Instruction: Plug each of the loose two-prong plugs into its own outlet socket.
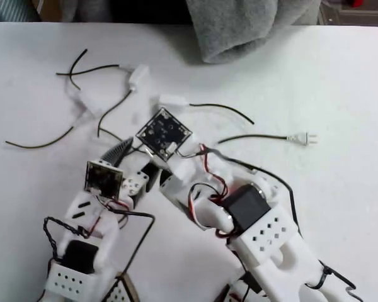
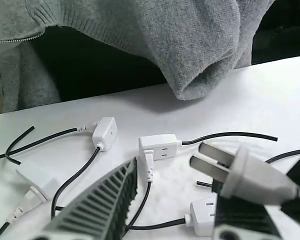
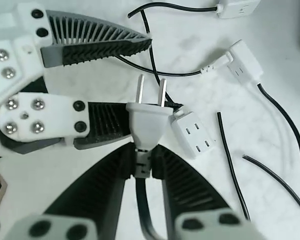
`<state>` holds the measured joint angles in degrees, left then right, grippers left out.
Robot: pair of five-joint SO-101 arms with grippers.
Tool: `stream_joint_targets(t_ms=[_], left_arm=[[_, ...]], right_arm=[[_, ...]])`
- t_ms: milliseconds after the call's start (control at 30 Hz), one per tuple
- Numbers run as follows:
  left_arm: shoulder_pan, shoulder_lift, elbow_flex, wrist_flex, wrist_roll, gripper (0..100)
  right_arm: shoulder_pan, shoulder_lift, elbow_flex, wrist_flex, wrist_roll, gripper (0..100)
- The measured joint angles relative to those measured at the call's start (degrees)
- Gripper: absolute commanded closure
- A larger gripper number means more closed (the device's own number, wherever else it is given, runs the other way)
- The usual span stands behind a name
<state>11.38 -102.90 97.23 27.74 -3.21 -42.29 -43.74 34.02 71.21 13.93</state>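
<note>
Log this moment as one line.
right gripper: shut on white plastic two-prong plug | left gripper: open, next to plug | white block-shaped outlet socket: empty, below plug

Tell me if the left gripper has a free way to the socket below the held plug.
Probably yes. The left gripper is open, and the socket lies on the table well below its fingertips. The plug held by the right gripper sits well above that socket, close to the left gripper's fingers, so it may crowd the grab.

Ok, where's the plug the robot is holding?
In the right wrist view the plug is gripped at its cord end by the right hand, above a white socket on the table and beside the left hand.
</note>
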Motion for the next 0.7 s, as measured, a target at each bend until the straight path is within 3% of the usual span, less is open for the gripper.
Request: stream_joint_targets(t_ms=[433, 700], left_arm=[[-0.2, 0.0, 0.0, 0.0, 0.0, 76], [-0.2, 0.0, 0.0, -0.1, 0.0, 76]], right_arm=[[-6.5, -0.1, 0.0, -2.3, 0.2, 97.3], [-7.3, 0.2, 0.1, -2.9, 0.4, 87.2]])
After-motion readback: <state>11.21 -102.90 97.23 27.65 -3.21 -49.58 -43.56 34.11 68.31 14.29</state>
